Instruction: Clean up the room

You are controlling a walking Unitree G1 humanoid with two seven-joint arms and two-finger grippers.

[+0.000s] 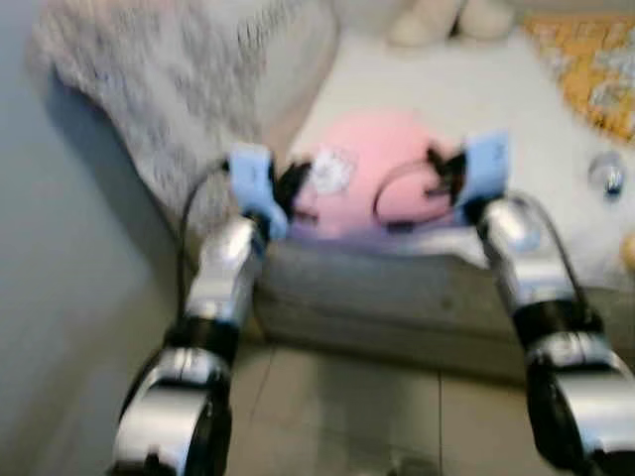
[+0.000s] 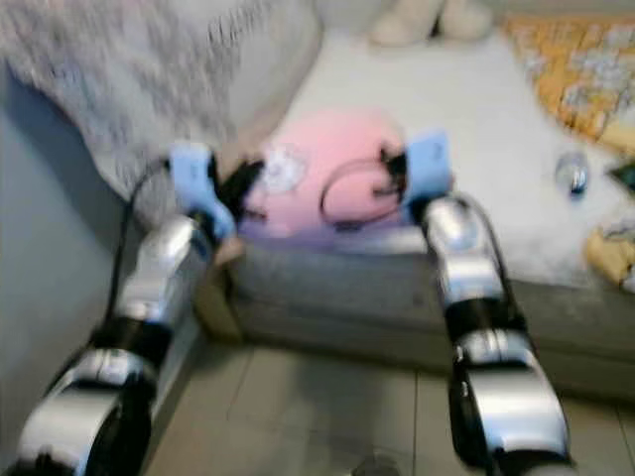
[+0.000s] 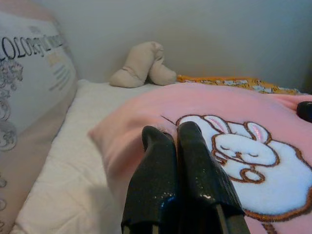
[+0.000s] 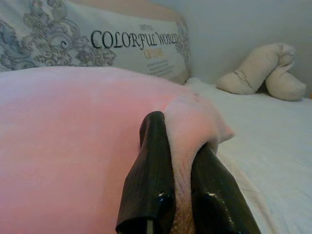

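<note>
A pink cushion (image 1: 372,169) with a white bunny patch (image 3: 243,146) is held up by both my grippers over the near edge of a white bed (image 1: 476,89). My left gripper (image 1: 296,184) is at the cushion's left end, its fingers (image 3: 161,161) pressed together on the cushion's edge. At the right end my right gripper (image 1: 439,175) is shut on a corner of the pink fabric (image 4: 187,122), which bulges up between its fingers (image 4: 153,146). Both arms reach forward over the bed's grey front (image 1: 397,288). The eye views are blurred.
A large grey patterned pillow (image 1: 179,79) printed "COLORFUL WORLD" (image 4: 131,39) leans at the bed's left. A beige plush (image 1: 446,20) sits at the far wall. An orange patterned cloth (image 1: 595,59) and a small shiny object (image 1: 605,174) lie at the right. Tiled floor (image 1: 337,407) is below.
</note>
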